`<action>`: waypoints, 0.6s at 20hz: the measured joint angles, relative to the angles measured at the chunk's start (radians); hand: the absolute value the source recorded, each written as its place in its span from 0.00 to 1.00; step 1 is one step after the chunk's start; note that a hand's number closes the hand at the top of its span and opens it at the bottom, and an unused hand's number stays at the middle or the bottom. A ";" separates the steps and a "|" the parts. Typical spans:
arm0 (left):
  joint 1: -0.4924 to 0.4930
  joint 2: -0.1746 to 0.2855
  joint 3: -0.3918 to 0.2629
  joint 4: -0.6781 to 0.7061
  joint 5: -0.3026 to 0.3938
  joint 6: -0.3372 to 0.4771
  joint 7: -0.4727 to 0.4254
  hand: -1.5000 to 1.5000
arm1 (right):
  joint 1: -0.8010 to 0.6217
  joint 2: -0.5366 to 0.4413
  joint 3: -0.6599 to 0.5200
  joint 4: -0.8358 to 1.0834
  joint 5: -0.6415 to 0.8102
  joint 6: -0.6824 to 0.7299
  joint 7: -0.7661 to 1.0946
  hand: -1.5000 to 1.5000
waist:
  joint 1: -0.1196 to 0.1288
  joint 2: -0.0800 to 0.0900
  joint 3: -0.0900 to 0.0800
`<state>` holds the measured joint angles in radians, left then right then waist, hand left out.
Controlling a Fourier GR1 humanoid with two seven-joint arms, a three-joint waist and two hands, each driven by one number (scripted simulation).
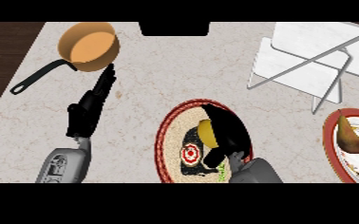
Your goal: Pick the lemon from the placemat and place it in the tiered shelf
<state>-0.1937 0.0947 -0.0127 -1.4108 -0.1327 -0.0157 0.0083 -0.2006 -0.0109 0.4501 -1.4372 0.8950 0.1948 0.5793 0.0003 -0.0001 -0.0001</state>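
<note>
- Two robot hands: right robot hand (228, 133) open beside lemon (205, 132), on placemat (170, 123); left robot hand (88, 109) released, idle nr pan (88, 47).
- Next: close right hand round lemon, lift straight up, then swing twd tiered shelf (301, 61), so lemon can't roll out.

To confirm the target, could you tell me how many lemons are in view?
1. The lemon lies on the placemat, with the right hand open beside it; that hand could hide another.
</note>
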 measured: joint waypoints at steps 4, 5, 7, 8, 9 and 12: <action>0.014 -0.008 -0.008 -0.020 -0.009 0.002 0.008 0.50 | -0.017 -0.022 -0.007 0.018 0.015 0.047 -0.038 1.00 | 0.001 0.000 0.000; 0.008 -0.013 -0.008 -0.010 -0.015 0.009 0.004 0.50 | -0.006 -0.030 0.004 0.008 0.026 0.049 -0.049 1.00 | 0.000 0.000 0.000; 0.005 -0.016 -0.009 -0.004 -0.021 0.010 -0.001 0.50 | 0.007 -0.036 0.018 -0.003 0.054 0.041 -0.064 1.00 | -0.001 -0.001 0.000; 0.006 -0.014 -0.006 -0.008 -0.020 0.008 0.001 0.50 | -0.003 -0.032 0.013 0.019 0.065 0.028 -0.082 1.00 | 0.000 -0.001 0.000; 0.018 -0.020 -0.016 -0.037 -0.023 0.010 0.021 0.50 | -0.001 -0.033 0.012 0.005 0.070 0.033 -0.083 1.00 | 0.000 -0.001 0.000; 0.025 -0.020 -0.016 -0.034 -0.023 0.003 0.009 0.50 | -0.019 -0.012 0.036 0.028 0.074 -0.029 -0.014 1.00 | 0.004 0.000 0.000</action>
<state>-0.1688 0.0750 -0.0289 -1.4444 -0.1561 -0.0126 0.0173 -0.2198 -0.0234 0.4858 -1.4092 0.9690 0.1659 0.5653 0.0041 -0.0004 -0.0001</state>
